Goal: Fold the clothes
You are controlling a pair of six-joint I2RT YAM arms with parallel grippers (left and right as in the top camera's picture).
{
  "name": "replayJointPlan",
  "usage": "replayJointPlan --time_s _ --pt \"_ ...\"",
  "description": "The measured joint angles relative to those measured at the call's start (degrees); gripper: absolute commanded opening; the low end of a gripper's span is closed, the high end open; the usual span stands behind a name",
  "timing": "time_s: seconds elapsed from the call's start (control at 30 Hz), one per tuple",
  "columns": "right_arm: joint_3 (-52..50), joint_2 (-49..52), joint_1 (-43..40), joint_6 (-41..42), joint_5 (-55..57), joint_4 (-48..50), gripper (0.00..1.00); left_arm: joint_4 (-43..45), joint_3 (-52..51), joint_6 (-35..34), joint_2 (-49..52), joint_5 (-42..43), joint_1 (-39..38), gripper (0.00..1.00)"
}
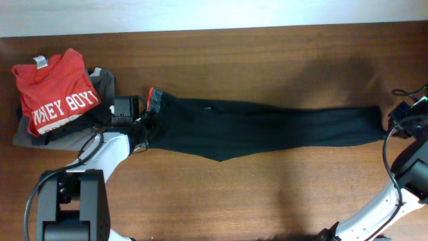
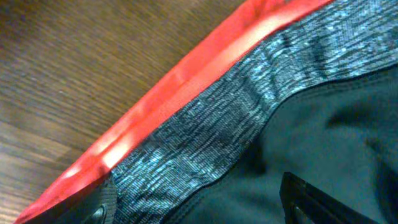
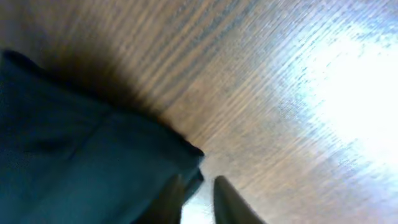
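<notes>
Logging trousers [image 1: 267, 127] stretched flat | left gripper [image 2: 202, 205] wide over waistband [image 2: 205, 118] | right gripper [image 3: 199, 196], I see, barely parted beside hem [image 3: 180, 149]

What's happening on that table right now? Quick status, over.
Left gripper open over waistband. Right gripper barely open at leg hem. Trousers flat, full length, folded in half lengthwise. Red T-shirt lies clear, beyond waistband.

Matt, soft black cloth in the trousers [image 1: 267, 127] — smooth red-orange waistband lining [image 2: 180, 81] with a faint sheen, next to a ribbed, heathered grey knit band [image 2: 236, 112]. Brown wood-grain table [image 3: 298, 74], polished enough to glare white. Matt red cloth T-shirt [image 1: 53, 90].
</notes>
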Motion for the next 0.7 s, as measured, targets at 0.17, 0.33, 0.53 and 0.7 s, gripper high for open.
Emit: replayJointPlan --time_s 0.17,0.33,0.53,0.7 --pt "0.00 0.00 -0.11 0.09 0.74 -0.79 0.35 1.40 -0.04 0.22 -0.17 0.61 0.00 0.98" --pt "0.02 0.00 -0.11 -0.98 0.63 -0.28 0.44 1.81 -0.04 0.48 -2.01 0.72 0.00 0.99" --pt "0.15 0.00 -0.11 -6.01 -2.78 1.73 0.58 4.72 0.17 0.48 -4.96 -0.35 0.00 0.99" --pt "0.15 0.00 -0.11 -7.74 -5.07 2.43 0.59 11.34 0.26 1.03 -5.14 -0.31 -0.31 0.99"
